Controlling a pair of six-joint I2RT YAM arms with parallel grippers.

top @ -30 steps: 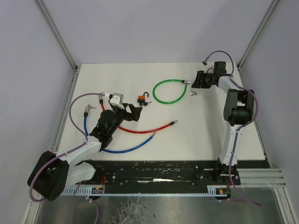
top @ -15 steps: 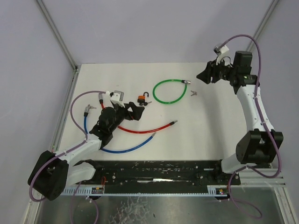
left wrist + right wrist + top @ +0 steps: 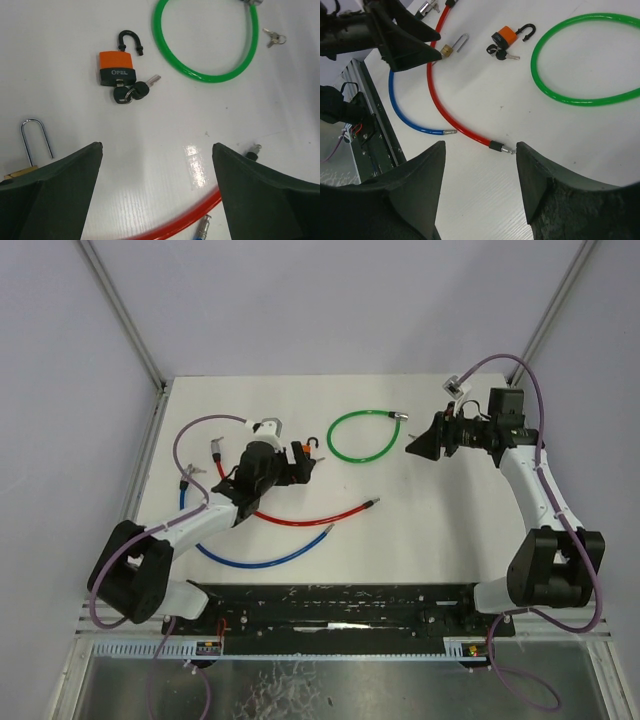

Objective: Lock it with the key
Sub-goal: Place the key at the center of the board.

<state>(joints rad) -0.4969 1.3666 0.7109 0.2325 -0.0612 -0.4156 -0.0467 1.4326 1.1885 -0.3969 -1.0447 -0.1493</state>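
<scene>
Lying ahead of left gripper (image 3: 156, 147), padlock (image 3: 116, 67); jaws spread

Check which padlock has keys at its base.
The orange padlock: black-headed keys sit right against its base. The brass padlock shows only its silver shackle, with no keys beside it.

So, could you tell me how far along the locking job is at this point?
Nothing looks finished yet. The orange padlock lies on the table with its shackle open and black-headed keys at its base. The left gripper hovers open just short of it, holding nothing; the right gripper is open too. Left to do: grasp the lock, press the shackle shut and turn the key.
</scene>
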